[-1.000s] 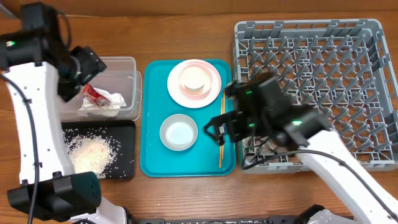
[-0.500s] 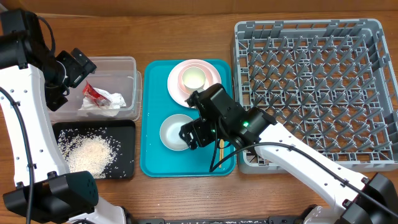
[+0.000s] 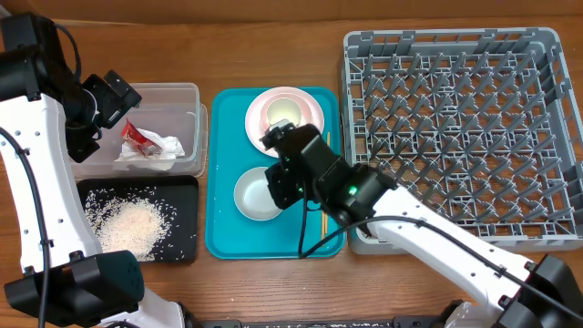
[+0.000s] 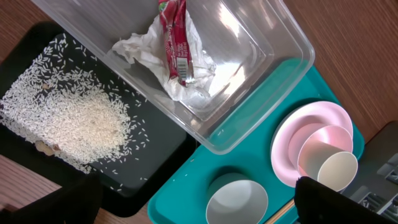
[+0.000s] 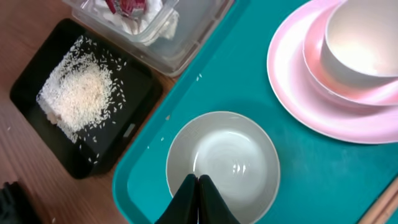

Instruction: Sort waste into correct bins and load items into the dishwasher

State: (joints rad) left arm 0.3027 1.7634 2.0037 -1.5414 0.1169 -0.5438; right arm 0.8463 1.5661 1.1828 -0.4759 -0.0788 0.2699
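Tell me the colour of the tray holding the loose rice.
Black tray; left wrist view shows it best.

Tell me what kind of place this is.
Likely a lab bench staged as a dish-clearing station, not a real kitchen: a grey peg dish rack on a wooden table, a teal tray beside it, and a black tray of loose rice.

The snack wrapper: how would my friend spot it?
Find the big teal tray in the middle, then the clear tub on its left. The wrapper lies inside on a crumpled white napkin. It is the only red thing; the black tray nearby holds white rice and a few brown bits.
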